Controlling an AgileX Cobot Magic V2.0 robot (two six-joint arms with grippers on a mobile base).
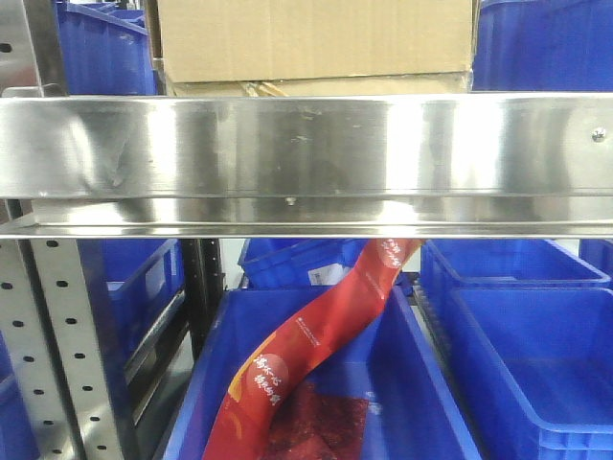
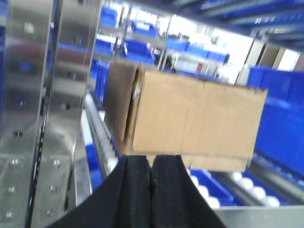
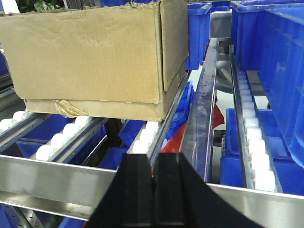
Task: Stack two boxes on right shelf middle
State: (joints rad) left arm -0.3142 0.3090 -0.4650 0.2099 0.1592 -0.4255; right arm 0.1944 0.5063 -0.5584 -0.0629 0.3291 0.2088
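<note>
Left tool (image 2: 151, 190): black fingers pressed together, nothing between them, sitting in front of the shelf rail (image 1: 306, 153). Right tool (image 3: 154, 194): fingers also pressed together and empty, just in front of the same rail.

Rail is a broad shiny stainless-steel strip, spanning the full width of the front view. Perforated grey upright (image 1: 57, 355) below the rail at its left end; a steel upright (image 2: 52, 95) also fills the left of the left wrist view.

Behind the rail: white roller tracks (image 3: 61, 135) run back into the shelf. Two plain brown cardboard boxes sit on those rollers, stacked, a short way behind the rail. Upper box (image 3: 90, 52) is larger, side flap partly open at the right end. Lower box (image 3: 95, 108) is flatter, only its edge showing under the upper one, with a crumpled tape scrap (image 3: 64, 108) at its front left.

Below the rail: blue plastic bins (image 1: 536, 345), the middle one holding a red printed bag (image 1: 306, 355). More blue bins (image 3: 266, 57) behind and to the right of the boxes.
</note>
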